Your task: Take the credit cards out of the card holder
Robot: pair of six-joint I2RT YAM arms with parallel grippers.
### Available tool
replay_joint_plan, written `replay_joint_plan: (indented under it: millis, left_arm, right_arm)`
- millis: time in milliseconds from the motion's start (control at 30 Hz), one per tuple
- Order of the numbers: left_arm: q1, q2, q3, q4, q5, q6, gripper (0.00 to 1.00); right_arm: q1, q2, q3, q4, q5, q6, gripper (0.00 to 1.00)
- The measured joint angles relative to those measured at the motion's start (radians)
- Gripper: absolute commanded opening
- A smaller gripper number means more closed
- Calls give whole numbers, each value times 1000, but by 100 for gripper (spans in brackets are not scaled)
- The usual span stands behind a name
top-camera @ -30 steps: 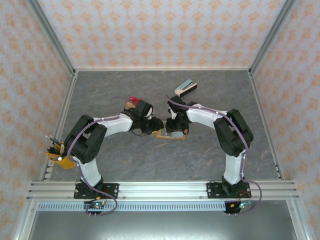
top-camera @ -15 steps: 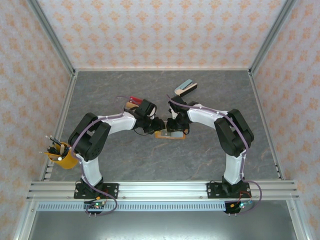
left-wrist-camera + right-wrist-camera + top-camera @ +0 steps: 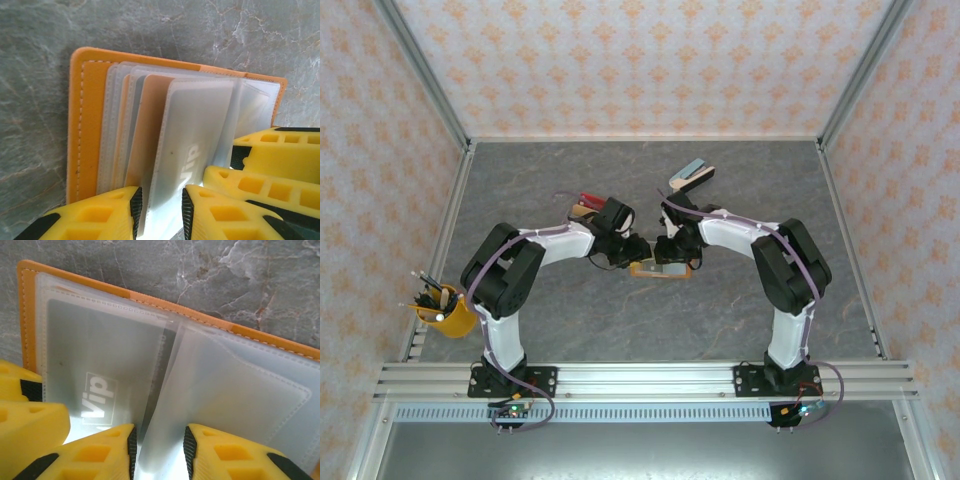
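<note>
Straddling one card holder (image 3: 85, 125) (opened): left pincer (image 3: 162, 202), right pincer (image 3: 160, 442).

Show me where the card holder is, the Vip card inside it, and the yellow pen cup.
card holder (image 3: 87, 125): left wrist view, on its orange leather cover.
Vip card (image 3: 97, 397): right wrist view, on the white lettering.
yellow pen cup (image 3: 453, 324): top external view, on the cup's wall.
</note>
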Motion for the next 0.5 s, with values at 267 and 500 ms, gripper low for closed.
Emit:
replay_joint_plan:
  millis: [267,500]
  left_arm:
    - [1,3,0,0,11,11,19]
    - [1,-15,0,-38,-6,52,10]
  right_arm:
    - [-8,-5,-5,6,-26,6,35]
    - [-10,-54,-31,2,-37,30,43]
